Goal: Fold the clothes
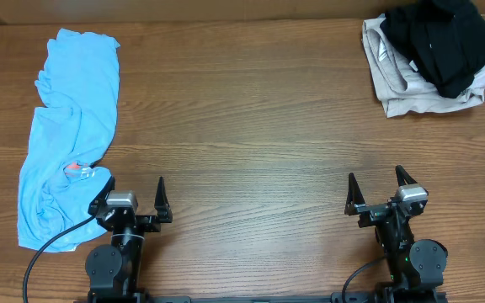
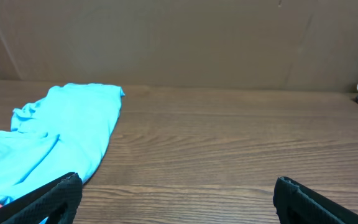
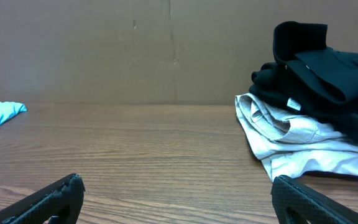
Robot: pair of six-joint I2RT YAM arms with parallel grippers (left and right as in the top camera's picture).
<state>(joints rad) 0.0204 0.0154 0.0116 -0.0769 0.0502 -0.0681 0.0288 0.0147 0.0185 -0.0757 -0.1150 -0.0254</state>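
A crumpled light blue shirt (image 1: 66,135) lies along the table's left side, with a small red mark near its lower part; it also shows in the left wrist view (image 2: 55,137). A folded pile sits at the back right: black garments (image 1: 440,38) on a pale beige garment (image 1: 411,88), also in the right wrist view (image 3: 316,118). My left gripper (image 1: 133,202) is open and empty at the front left, its left finger beside the shirt's lower edge. My right gripper (image 1: 379,194) is open and empty at the front right.
The brown wooden table (image 1: 242,126) spans the view. A cardboard-coloured wall (image 2: 179,37) stands behind its far edge. A black cable (image 1: 45,248) runs from the left arm's base over the shirt's lower corner.
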